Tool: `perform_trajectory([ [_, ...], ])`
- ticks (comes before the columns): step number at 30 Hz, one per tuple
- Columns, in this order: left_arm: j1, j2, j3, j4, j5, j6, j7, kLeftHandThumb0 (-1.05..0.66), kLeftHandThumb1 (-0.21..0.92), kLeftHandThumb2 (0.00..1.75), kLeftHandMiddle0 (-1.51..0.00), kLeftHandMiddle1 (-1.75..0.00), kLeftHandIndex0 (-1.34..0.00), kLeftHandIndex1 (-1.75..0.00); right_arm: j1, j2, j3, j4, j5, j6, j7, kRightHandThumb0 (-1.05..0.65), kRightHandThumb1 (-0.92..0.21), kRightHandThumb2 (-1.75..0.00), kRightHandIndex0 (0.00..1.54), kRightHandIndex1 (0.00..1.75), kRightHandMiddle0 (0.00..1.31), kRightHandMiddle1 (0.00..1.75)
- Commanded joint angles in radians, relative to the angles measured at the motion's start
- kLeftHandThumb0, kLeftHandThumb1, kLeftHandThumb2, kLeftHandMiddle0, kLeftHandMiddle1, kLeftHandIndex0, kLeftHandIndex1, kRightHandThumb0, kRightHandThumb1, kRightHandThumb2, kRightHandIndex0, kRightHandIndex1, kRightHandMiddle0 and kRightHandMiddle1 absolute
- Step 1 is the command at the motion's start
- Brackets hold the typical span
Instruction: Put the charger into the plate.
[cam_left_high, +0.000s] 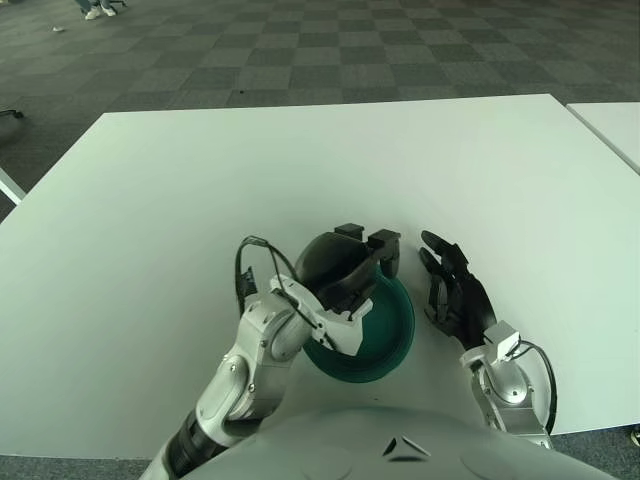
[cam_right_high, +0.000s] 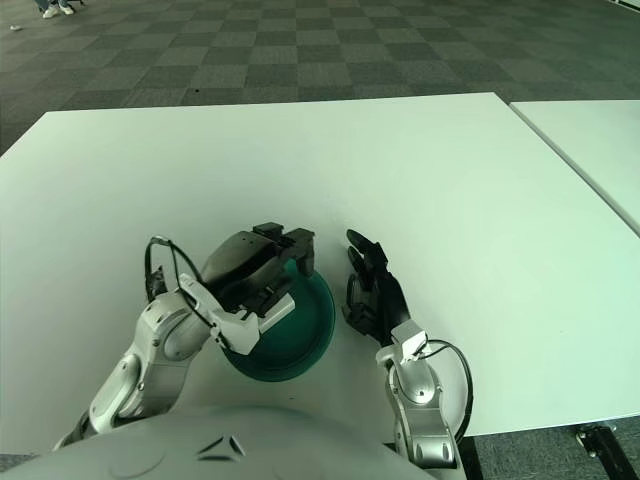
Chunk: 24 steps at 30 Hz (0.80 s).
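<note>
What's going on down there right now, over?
Left hand over the green plate, covering much of it. Right hand beside the plate's right side, fingers spread, holding nothing. Charger partly visible. Nothing else on the white table.

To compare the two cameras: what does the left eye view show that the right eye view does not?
Only the left eye view: a white furniture edge at the far left. Only the right eye view: a wider part of the neighbouring table on the right. Both: the left hand over the green plate, the right hand open beside it on its right; the charger is partly visible.
</note>
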Motion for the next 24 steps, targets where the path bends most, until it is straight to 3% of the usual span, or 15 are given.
perform_trajectory([
  [1, 0.038, -0.004, 0.071, -0.022, -0.059, -0.008, 0.075, -0.86, 0.91, 0.64, -0.27, -1.19, -0.07, -1.41, -0.001, -0.013, -0.006, 0.042, -0.005, 0.031, 0.004, -0.8, -0.92, -0.93, 0.26, 0.01, 0.0, 0.34],
  [6, 0.126, -0.154, 0.132, -0.045, -0.262, 0.028, 0.214, -0.9, 0.92, 0.65, -0.24, -0.99, -0.01, -1.24, -0.02, -0.009, -0.013, 0.073, 0.008, 0.065, 0.002, -0.8, -0.92, -0.91, 0.18, 0.0, 0.0, 0.3],
  [11, 0.158, -0.227, 0.172, -0.051, -0.388, 0.029, 0.287, -0.89, 0.92, 0.65, -0.21, -0.76, 0.0, -1.06, -0.038, 0.007, -0.023, 0.116, 0.051, 0.059, 0.01, -0.78, -0.92, -0.85, 0.17, 0.0, 0.0, 0.34],
  [13, 0.176, -0.287, 0.191, -0.045, -0.476, 0.022, 0.335, -0.86, 0.92, 0.65, -0.21, -0.69, 0.0, -1.01, -0.044, 0.016, -0.03, 0.129, 0.078, 0.049, 0.02, -0.77, -0.92, -0.83, 0.17, 0.01, 0.0, 0.38],
  [15, 0.196, -0.358, 0.24, -0.042, -0.637, 0.029, 0.362, -0.83, 0.92, 0.66, -0.22, -0.64, 0.0, -0.97, -0.052, 0.023, -0.035, 0.144, 0.092, 0.036, 0.022, -0.76, -0.92, -0.81, 0.17, 0.01, 0.0, 0.43],
  [17, 0.206, -0.394, 0.272, -0.04, -0.753, 0.039, 0.379, -0.81, 0.92, 0.69, -0.22, -0.59, 0.0, -0.94, -0.057, 0.027, -0.035, 0.152, 0.095, 0.029, 0.02, -0.76, -0.92, -0.79, 0.17, 0.01, 0.0, 0.47],
  [21, 0.224, -0.409, 0.292, -0.031, -0.887, 0.03, 0.421, -0.8, 0.92, 0.79, -0.22, -0.52, 0.0, -0.88, -0.059, 0.031, -0.037, 0.156, 0.103, 0.02, 0.022, -0.75, -0.92, -0.76, 0.18, 0.01, 0.0, 0.54],
  [24, 0.286, -0.395, 0.317, 0.029, -1.019, -0.066, 0.435, -0.81, 0.92, 0.85, -0.21, -0.46, 0.0, -0.84, -0.061, 0.034, -0.037, 0.159, 0.108, 0.016, 0.023, -0.75, -0.92, -0.74, 0.18, 0.01, 0.0, 0.57],
])
